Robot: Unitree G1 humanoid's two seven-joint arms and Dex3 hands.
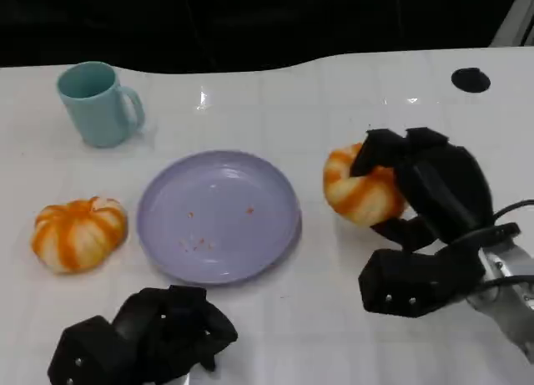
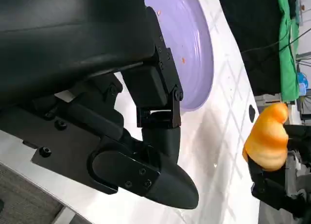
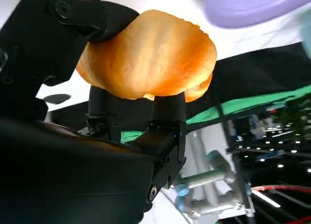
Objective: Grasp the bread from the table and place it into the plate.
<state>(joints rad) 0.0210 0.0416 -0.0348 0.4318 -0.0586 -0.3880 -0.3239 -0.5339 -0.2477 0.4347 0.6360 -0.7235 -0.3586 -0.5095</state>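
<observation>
The bread (image 1: 360, 195), an orange roll with pale stripes, sits in the grasp of the right hand (image 1: 421, 205) just to the right of the plate (image 1: 219, 215), apart from its rim. In the right wrist view the bread (image 3: 150, 61) is plainly clasped: black fingers (image 3: 104, 20) wrap over one side and others press it from the opposite side, and the plate's edge (image 3: 252, 8) shows beyond it. Whether the roll is lifted off the table (image 1: 350, 93) or rests on it I cannot tell from the head view, though the left wrist view shows the bread (image 2: 266, 139) held in the far hand's fingers (image 2: 272, 190).

The plate is lavender, round and shallow, with a few orange crumbs on its floor (small specks near the middle). In the left wrist view its rim (image 2: 206, 54) lies just past the left hand.

The left hand (image 1: 146, 335) rests at the near edge, in front of the plate, its fingers curled inward and holding nothing.

A second orange striped roll (image 1: 79, 233) lies on the table to the left of the plate. A light teal mug (image 1: 96, 103) stands upright at the far left, handle turned to the right. A small dark round mark (image 1: 471, 79) sits at the far right of the white table.
</observation>
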